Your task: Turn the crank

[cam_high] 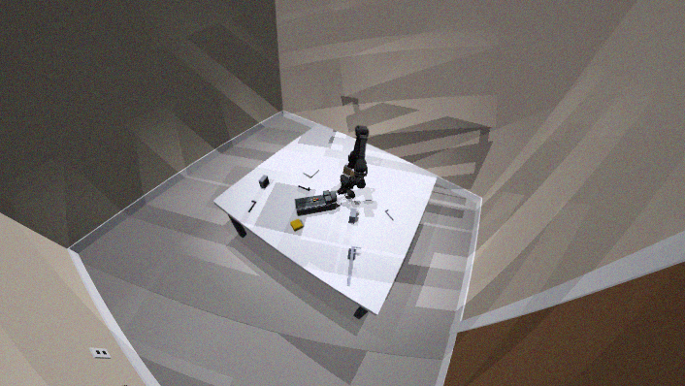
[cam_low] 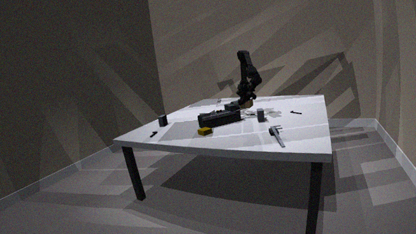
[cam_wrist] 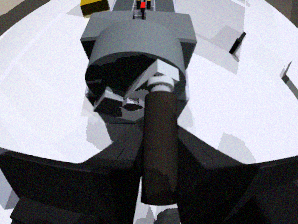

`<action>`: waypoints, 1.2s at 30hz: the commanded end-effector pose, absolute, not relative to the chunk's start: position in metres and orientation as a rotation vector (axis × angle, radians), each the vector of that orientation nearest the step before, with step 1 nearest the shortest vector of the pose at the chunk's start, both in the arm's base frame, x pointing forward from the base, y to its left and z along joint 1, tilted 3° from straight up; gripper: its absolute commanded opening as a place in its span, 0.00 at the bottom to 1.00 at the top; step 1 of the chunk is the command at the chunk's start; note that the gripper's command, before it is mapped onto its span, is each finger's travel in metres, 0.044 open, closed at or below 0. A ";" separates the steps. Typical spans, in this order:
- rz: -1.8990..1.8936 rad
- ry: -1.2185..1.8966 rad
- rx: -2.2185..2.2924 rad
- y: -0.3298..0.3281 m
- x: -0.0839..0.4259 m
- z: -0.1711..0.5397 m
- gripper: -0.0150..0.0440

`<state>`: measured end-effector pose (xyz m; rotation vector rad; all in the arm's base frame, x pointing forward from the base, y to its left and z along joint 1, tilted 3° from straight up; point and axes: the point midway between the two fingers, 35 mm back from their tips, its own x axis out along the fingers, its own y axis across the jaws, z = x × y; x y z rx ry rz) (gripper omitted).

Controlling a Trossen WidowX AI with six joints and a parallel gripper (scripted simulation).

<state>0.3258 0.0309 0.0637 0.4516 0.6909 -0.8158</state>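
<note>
The machine is a long dark body on the white table, with a grey round-fronted housing at its crank end. The light grey crank arm slants up to the right in the wrist view. My gripper is shut on the dark brown crank handle, which sits upright in that view between the fingers. The slide's red pointer shows small beyond the housing. The brass marks are too small to tell whether it is level with them.
A yellow block lies beside the machine. A grey block stands near the crank end. A caliper, a dark block and a brown box are farther off.
</note>
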 end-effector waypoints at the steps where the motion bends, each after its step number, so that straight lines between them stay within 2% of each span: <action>1: -0.828 0.706 0.434 0.026 0.320 0.058 0.25; 36: -0.829 0.706 0.434 0.023 0.317 0.045 0.25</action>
